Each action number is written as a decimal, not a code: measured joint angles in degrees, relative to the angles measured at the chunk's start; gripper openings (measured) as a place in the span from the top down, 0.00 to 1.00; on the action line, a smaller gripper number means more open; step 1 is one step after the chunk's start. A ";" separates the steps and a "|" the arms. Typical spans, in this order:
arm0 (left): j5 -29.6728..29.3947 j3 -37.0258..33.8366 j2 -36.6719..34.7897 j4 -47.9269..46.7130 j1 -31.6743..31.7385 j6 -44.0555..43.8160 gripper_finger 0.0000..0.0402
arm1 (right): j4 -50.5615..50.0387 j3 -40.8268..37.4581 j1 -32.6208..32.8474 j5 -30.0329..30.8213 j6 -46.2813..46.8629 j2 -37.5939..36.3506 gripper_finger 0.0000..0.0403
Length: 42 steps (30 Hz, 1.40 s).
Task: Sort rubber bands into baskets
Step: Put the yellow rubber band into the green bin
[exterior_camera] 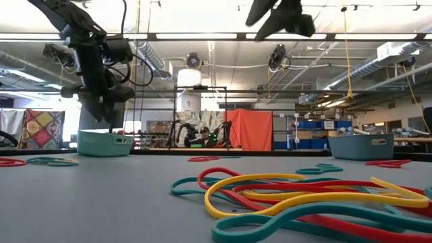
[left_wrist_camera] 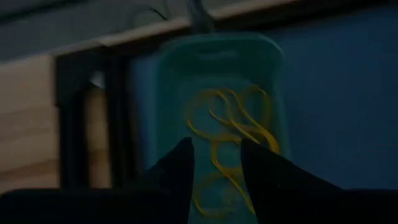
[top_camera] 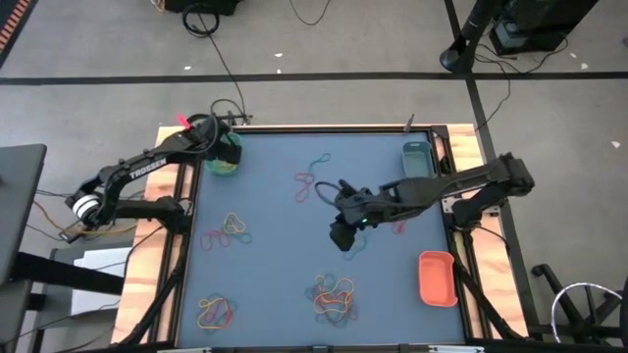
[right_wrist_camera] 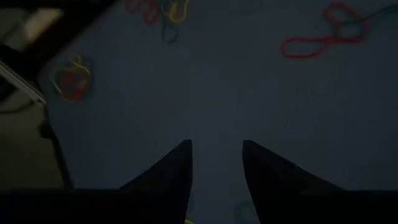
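My left gripper (top_camera: 224, 149) hangs open over the green basket (top_camera: 224, 163) at the table's far left corner; the left wrist view shows yellow rubber bands (left_wrist_camera: 233, 118) lying inside that basket (left_wrist_camera: 168, 93), below the open fingers. My right gripper (top_camera: 341, 237) is open and empty above the middle of the table, high up in the low view (exterior_camera: 280, 17). Loose piles of red, yellow and teal bands lie on the blue mat: far centre (top_camera: 312, 181), left (top_camera: 228, 230), near left (top_camera: 214, 312) and near centre (top_camera: 334, 294). The teal basket (top_camera: 417, 157) and the orange basket (top_camera: 437, 277) stand at the right.
The mat is framed by a wooden border (top_camera: 147, 284). A few bands (top_camera: 397, 226) lie under the right arm. The near-centre pile fills the low view's foreground (exterior_camera: 304, 196). Black cables run near the far left corner (top_camera: 228, 108). Bare mat lies between the piles.
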 joint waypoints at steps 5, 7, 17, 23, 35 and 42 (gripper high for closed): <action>15.43 7.22 -2.09 -4.84 0.46 -1.84 0.65 | 7.34 0.00 -1.79 -3.17 -5.33 7.43 0.62; 18.73 10.05 -4.19 -7.29 0.04 -0.29 0.65 | 12.22 0.00 -2.90 -7.25 -8.23 10.46 0.62; 24.96 11.83 -22.23 -13.94 -8.45 1.40 0.67 | 24.54 0.17 -6.70 -15.39 -11.03 19.25 0.62; 25.79 8.00 -26.46 -17.93 -16.35 1.00 0.70 | 26.89 0.21 -8.34 -14.05 -11.19 19.83 0.62; 32.47 0.40 -20.07 -13.65 -33.99 13.74 0.75 | 14.81 0.22 -7.70 -12.13 -14.44 15.59 0.62; 28.49 -2.44 -10.72 -10.93 -40.06 18.07 0.75 | 2.61 0.22 -4.99 -4.40 -16.52 12.13 0.62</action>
